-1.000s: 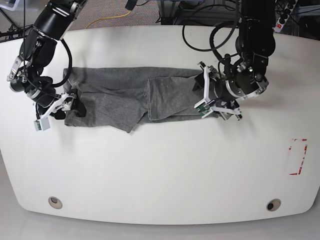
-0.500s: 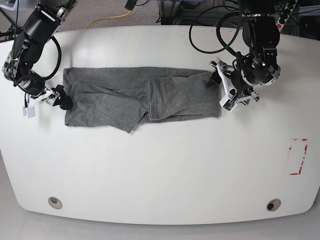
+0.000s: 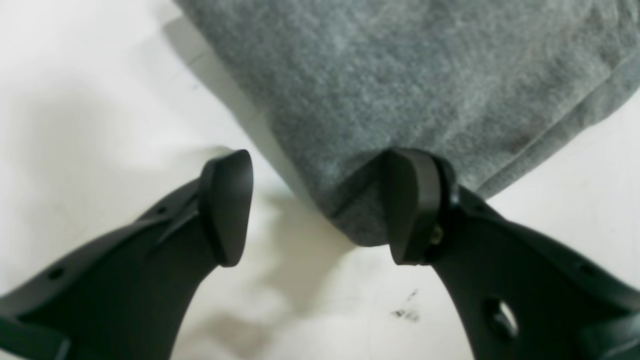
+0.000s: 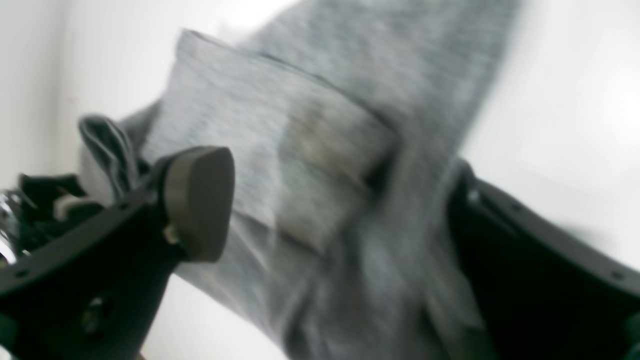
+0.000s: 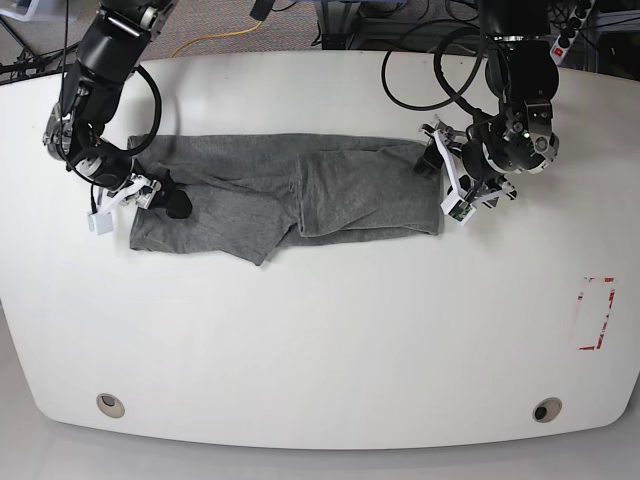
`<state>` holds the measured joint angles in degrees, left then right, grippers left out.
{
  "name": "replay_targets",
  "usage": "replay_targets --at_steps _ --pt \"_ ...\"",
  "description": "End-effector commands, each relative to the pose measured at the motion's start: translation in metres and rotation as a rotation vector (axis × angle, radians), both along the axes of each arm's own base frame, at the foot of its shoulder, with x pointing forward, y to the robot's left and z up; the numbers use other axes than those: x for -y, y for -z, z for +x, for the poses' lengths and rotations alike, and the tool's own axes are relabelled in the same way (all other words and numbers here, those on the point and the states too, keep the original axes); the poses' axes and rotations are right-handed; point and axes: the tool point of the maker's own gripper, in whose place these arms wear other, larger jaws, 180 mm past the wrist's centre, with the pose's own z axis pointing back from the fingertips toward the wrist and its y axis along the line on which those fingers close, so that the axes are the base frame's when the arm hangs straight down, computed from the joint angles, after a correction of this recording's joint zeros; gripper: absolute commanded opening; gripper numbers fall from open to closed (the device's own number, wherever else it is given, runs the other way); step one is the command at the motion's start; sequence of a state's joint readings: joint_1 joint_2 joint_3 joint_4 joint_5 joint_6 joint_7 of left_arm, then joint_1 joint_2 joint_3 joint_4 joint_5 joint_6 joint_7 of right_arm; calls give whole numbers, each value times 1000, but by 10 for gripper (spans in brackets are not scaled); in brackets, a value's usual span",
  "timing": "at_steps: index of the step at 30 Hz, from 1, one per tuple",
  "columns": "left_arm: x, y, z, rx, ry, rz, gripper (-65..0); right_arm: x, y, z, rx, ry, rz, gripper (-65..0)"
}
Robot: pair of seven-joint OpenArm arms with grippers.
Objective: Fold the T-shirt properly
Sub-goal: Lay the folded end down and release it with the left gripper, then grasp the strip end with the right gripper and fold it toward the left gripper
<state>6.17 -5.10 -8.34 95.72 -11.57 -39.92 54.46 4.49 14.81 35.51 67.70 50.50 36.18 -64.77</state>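
Note:
The grey T-shirt (image 5: 260, 195) lies flat across the upper middle of the white table (image 5: 320, 350), with its right part folded over into a rectangle (image 5: 365, 195). My left gripper (image 5: 438, 188) stands open at the shirt's right edge. In the left wrist view a shirt corner (image 3: 400, 90) reaches between its fingers, and the right fingertip (image 3: 412, 205) rests against the cloth there; the left gripper (image 3: 317, 210) holds nothing. My right gripper (image 5: 165, 198) is over the shirt's left end. The blurred right wrist view shows that gripper (image 4: 330, 210) wide open with loose grey cloth (image 4: 300, 150) between its fingers.
A red tape mark (image 5: 597, 313) sits near the table's right edge. Two round holes (image 5: 111, 404) (image 5: 546, 409) lie near the front edge. Cables (image 5: 420, 60) trail over the back edge behind the left arm.
My right gripper swung out past the shirt's left edge and has come back in over the cloth. My left gripper pulled back to the shirt's right edge and has since held there.

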Motion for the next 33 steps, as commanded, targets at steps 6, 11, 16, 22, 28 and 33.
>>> replay_targets --at_steps 6,11,16,22,28,33 --pt "0 -29 18 101 8 6 -265 -4 -3 8 -4 35 22 -350" --pt "-3 -42 24 115 15 44 -265 1 -10 15 20 41 12 -601" --pt "-3 -55 31 145 17 66 -265 8 -22 20 54 39 -25 -650" --pt "-1 -57 31 150 17 58 -265 10 -44 26 119 22 -79 -650" --pt "13 -58 32 152 -5 3 -265 11 -49 21 132 13 -106 -650" --pt "26 -46 38 126 -14 -56 -293 9 -48 20 130 12 -103 -650"
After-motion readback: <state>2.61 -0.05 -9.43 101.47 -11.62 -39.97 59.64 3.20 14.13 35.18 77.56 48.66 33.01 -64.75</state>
